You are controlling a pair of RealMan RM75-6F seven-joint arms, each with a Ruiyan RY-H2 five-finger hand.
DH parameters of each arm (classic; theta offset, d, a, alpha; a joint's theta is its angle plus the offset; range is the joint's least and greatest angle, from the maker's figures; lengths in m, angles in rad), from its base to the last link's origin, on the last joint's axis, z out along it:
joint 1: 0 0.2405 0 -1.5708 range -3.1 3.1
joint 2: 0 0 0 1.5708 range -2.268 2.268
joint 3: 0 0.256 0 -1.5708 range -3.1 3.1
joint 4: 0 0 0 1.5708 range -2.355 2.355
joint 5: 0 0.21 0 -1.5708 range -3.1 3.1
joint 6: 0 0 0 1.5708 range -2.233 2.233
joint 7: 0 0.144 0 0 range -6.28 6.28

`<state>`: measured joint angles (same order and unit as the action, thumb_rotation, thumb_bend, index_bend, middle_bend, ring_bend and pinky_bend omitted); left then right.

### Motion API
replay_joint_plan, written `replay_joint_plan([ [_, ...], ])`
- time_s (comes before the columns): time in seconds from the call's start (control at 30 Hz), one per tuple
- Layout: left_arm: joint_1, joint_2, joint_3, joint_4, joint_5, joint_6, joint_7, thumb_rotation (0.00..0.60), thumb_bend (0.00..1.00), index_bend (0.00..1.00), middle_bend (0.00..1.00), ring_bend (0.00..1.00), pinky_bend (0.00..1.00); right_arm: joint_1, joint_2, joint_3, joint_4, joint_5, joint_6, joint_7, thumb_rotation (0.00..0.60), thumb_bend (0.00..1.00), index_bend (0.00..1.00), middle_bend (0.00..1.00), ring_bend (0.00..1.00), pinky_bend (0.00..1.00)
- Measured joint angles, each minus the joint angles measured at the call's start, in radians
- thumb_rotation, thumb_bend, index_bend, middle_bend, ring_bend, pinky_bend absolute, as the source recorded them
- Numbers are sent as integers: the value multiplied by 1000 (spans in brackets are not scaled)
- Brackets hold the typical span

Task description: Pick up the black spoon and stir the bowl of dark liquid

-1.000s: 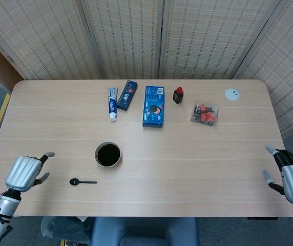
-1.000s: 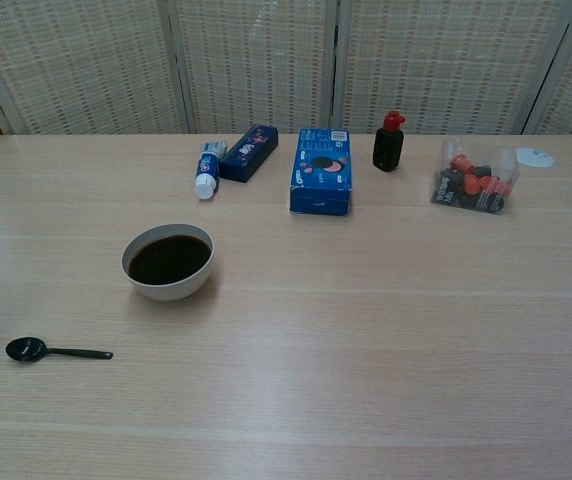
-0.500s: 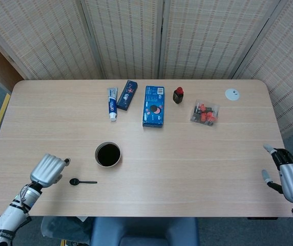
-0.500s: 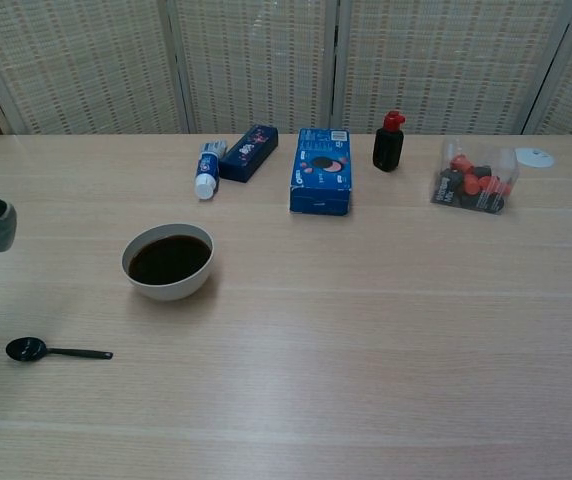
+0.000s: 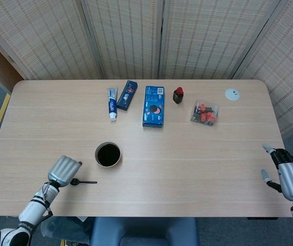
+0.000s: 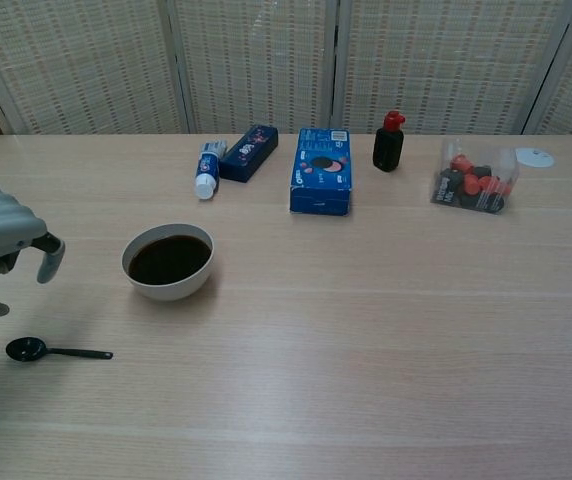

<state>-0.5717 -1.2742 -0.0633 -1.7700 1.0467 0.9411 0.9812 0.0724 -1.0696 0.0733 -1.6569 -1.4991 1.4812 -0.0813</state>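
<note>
The spoon (image 5: 82, 182) lies flat on the surface (image 5: 187, 164) in the lower left of the head view, below and left of the bowl (image 5: 108, 154). Its long axis runs left to right across the frame, with the scoop end at the left and the thin handle pointing right. The left hand (image 5: 64, 169) hovers just up and left of the scoop end, so the spoon sits slightly below and to the right of it. In the chest view the left hand (image 6: 1, 240) hangs above the spoon (image 6: 54, 351), apart from it, fingers curled downward and somewhat apart with nothing held. It is plainly the nearer hand. The right hand (image 5: 291, 178) sits at the far lower right edge of the head view, well apart from the spoon, fingers spread and empty. Judging from this, the coming grasp calls for a short descent onto the spoon, closing the fingers across the handle's left-to-right line.
</note>
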Motion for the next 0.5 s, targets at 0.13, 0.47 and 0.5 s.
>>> replay_joint_plan([
  [0.13, -47, -37, 3, -23, -115, 8, 64, 600, 215, 462, 1000, 1000, 1000, -1, -1, 0, 8, 7, -3, 8, 600, 342, 151, 289, 211, 382],
  [0.47, -136, -104, 23, -63, -332, 51, 115, 600, 215, 482, 1000, 1000, 1000, -5, -3, -6, 24, 13, -8, 23, 600, 343, 151, 289, 216, 382],
  [0.5, -144, -114, 27, -65, -347, 61, 120, 600, 215, 482, 1000, 1000, 1000, -5, -3, -7, 26, 14, -9, 25, 600, 342, 151, 288, 216, 382],
])
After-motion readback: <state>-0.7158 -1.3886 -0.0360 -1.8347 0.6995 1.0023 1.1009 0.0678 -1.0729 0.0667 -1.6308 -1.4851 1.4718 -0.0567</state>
